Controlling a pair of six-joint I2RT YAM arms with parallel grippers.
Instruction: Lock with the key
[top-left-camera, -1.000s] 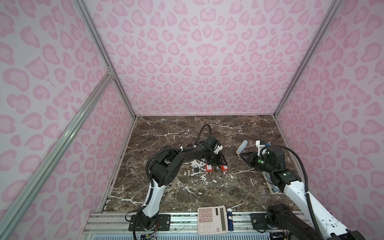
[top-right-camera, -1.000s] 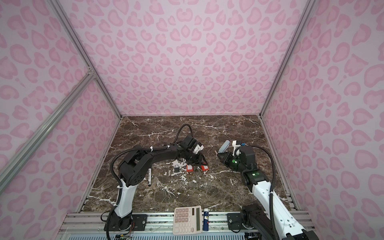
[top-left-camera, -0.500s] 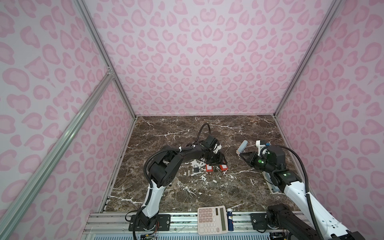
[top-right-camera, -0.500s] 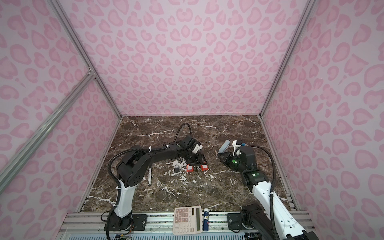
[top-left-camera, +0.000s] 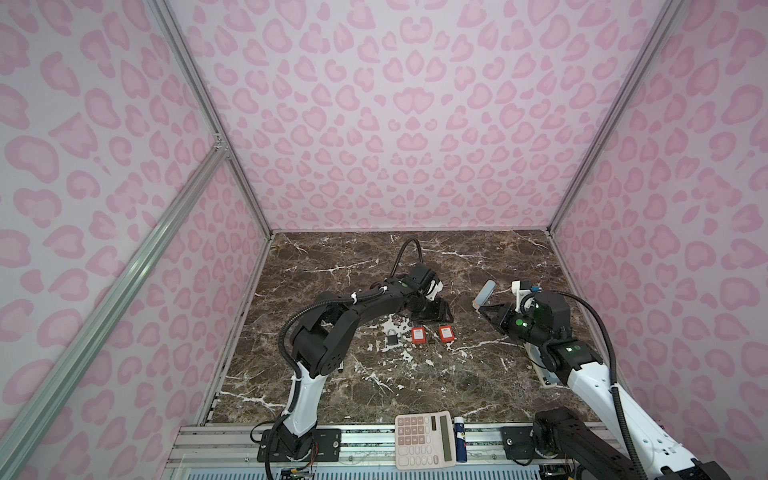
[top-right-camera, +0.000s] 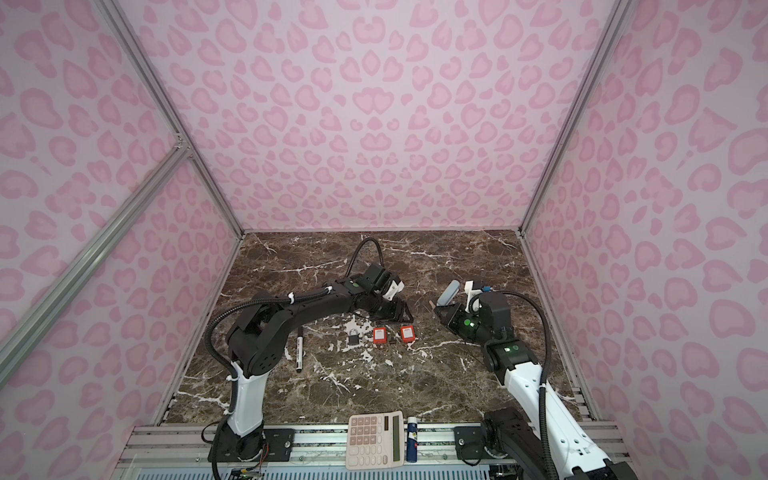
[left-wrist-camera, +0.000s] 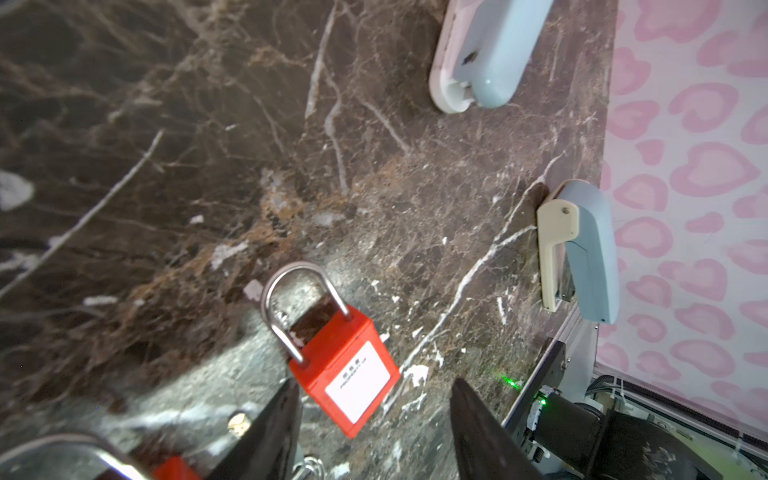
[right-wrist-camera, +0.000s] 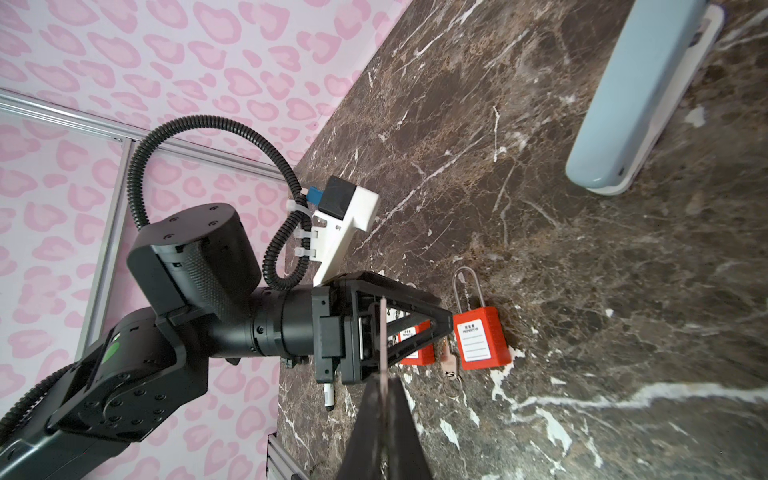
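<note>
Pink walls printed with darker pink heart-like blotches enclose a dark brown marble surface (top-left-camera: 353, 386) veined in white. Farthest left, beside the left arm, lies a slim white marker pen (top-right-camera: 299, 348) with black ends. Next comes a small grey padlock (top-left-camera: 392, 337) with a silver shackle, lying flat. Just right of it is a red plastic-bodied padlock (top-left-camera: 418, 334) with a white label. After it comes a small copper-coloured key (right-wrist-camera: 448, 359) on a ring, flat on the marble between the two red locks, and then a second red padlock (top-left-camera: 445, 333) of the same kind.

The left hand (top-left-camera: 438, 316) hovers low just behind these two locks. In the left wrist view its fingers (left-wrist-camera: 274, 428) stand well apart, gripping nothing, with the second red padlock lying just ahead of the gap.

At the front edge sits a pink calculator (top-left-camera: 424, 439). Farther right a pale blue stapler (top-left-camera: 485, 291) with a white base rests on the marble.

Just beside it, the right hand (right-wrist-camera: 381, 376) is pinched closed. A thin flat metal strip (right-wrist-camera: 382, 328), seen edge-on, sticks out from between its tips; whether that is a key I cannot tell.
</note>
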